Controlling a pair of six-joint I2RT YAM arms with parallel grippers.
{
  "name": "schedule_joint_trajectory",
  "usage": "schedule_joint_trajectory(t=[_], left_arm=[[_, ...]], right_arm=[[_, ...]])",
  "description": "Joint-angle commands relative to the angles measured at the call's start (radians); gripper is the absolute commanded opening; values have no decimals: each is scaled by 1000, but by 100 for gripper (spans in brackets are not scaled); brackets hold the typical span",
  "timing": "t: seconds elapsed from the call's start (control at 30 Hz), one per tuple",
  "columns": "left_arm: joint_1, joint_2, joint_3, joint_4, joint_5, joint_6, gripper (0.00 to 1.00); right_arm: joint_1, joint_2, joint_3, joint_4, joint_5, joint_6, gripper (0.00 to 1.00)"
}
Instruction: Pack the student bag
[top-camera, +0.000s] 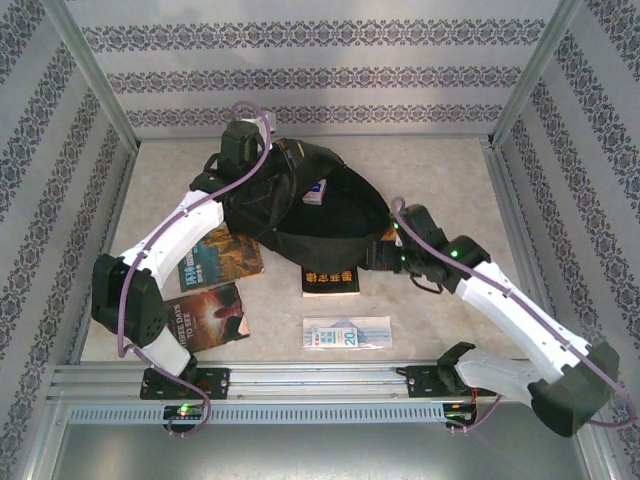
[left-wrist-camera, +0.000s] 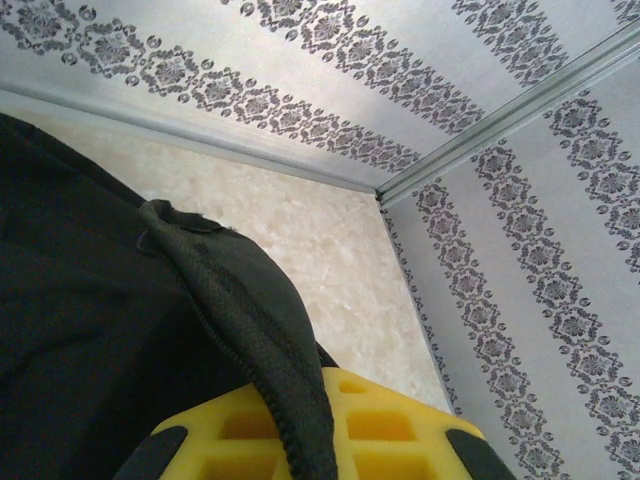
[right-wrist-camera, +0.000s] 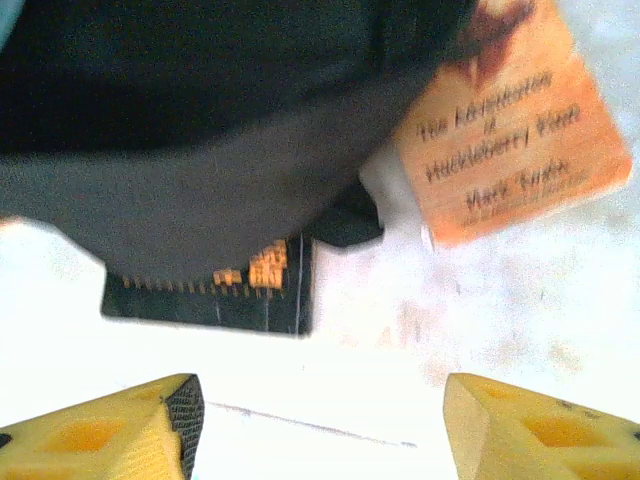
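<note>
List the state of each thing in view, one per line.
student bag, mouth open, rim pinched
left hand, shut on student bag
right hand, open, empty
black book, flat, partly under student bag
orange book, closed, partly under student bag
paper packet, lying flat
near-left book, closed, flat
far-left book, closed, flat

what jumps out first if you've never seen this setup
The big black student bag slumps mid-table, its zip edge pinched in the shut left gripper. The right gripper hangs open at the bag's right side, facing a black book at the bag's near edge and an orange Huckleberry Finn paperback. Two more paperbacks lie left of the bag.
</note>
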Motion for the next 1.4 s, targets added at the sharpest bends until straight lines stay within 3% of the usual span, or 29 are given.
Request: schedule_joint_trajectory(t=[0.0,0.13,0.37,0.73,1.07,1.37], left_arm=[[13,0,-15,75,0,-21,0],[13,-3,-27,71,-1,-17,0],[13,-15,-41,63,-1,-3,0],[14,-37,-77,60,-6,9,0],[16,-28,-90,75,-2,0,0],[15,-44,-110,71,-1,8,0]], right_arm=[[31,-42,-84,-65,-80,6,62],[119,-19,-174,-29,-139,32,53],[205,132,-217,103,-207,23,22],[309,401,-233,246,-310,50,12],[295,521,-203,264,-169,71,7],[179,417,-225,281,-74,71,10]])
